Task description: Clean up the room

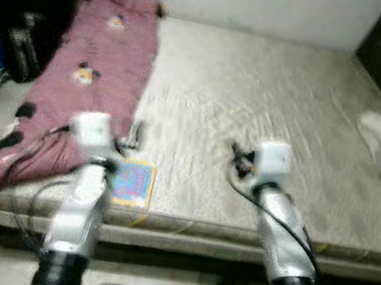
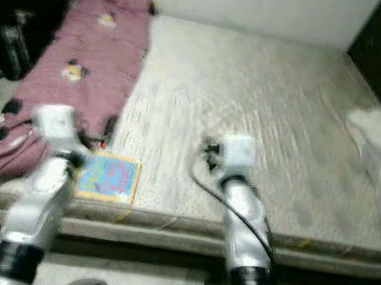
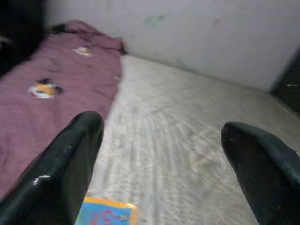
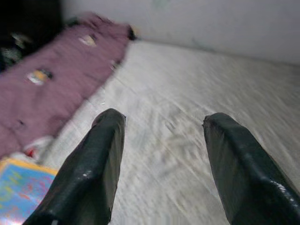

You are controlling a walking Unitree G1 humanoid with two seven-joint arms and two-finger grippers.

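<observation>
Reaching over the near edge of the bare grey-beige mattress [image 1: 271, 105], your two grippers are hovering with nothing between their fingers. Your left gripper [image 3: 164, 154] is holding its jaws spread wide, and the small colourful book with a yellow border [image 1: 132, 183] is lying just below and beside its left finger. Your right gripper [image 4: 164, 159] is also keeping its jaws apart, over open mattress. Beyond and to the left of both jaws, the long mauve cartoon-print blanket [image 1: 93, 66] is lying along the mattress's left side.
</observation>
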